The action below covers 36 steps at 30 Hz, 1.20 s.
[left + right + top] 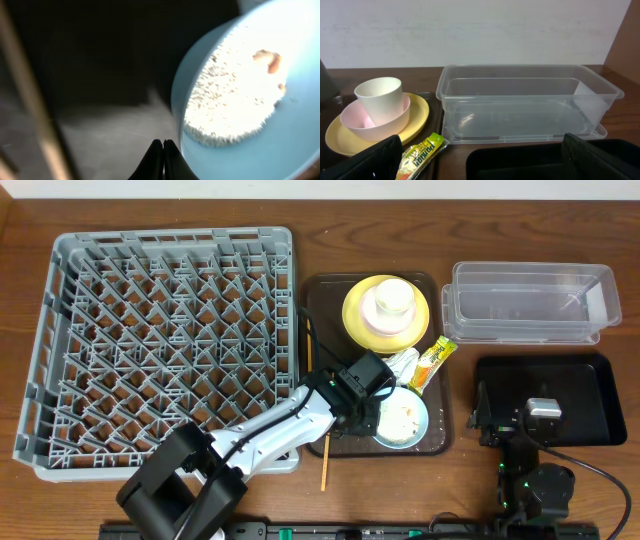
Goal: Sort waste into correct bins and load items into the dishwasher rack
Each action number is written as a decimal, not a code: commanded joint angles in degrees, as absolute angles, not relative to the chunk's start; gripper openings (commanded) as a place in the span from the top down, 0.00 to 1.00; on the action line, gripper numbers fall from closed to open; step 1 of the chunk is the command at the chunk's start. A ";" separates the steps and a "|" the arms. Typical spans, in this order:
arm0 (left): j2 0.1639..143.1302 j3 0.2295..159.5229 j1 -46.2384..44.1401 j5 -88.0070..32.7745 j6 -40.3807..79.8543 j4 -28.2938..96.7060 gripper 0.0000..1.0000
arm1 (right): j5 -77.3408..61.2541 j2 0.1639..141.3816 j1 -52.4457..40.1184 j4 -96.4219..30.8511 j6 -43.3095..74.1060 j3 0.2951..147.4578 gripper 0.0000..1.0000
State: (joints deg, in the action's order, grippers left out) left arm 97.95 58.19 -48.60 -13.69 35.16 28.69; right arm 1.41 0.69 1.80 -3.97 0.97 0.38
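Blue bowl (402, 420) of rice scraps (225, 90) sat on the brown tray (325, 310); the left fingers (155, 162) were closed together on nothing just beside its rim, so they should probably open and straddle the rim; the right fingers (370, 160) stood wide, empty.

Yellow plate (351, 311), light blue bowl (424, 422), grey rack (58, 330), black tray (592, 402).
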 commanded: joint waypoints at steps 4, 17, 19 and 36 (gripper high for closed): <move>95.92 58.11 -48.56 -15.86 30.26 29.15 0.85 | 1.41 0.32 2.28 -4.16 0.56 0.32 0.01; 90.76 57.36 -48.73 2.81 28.51 41.69 0.67 | 1.41 0.32 2.28 -4.14 0.56 0.32 0.01; 91.11 56.27 -48.73 2.83 28.53 41.50 0.66 | 1.41 0.32 2.28 -4.16 0.56 0.32 0.01; 91.74 51.05 -48.73 1.50 28.53 35.22 0.68 | 1.41 0.32 2.28 -4.16 0.56 0.32 0.01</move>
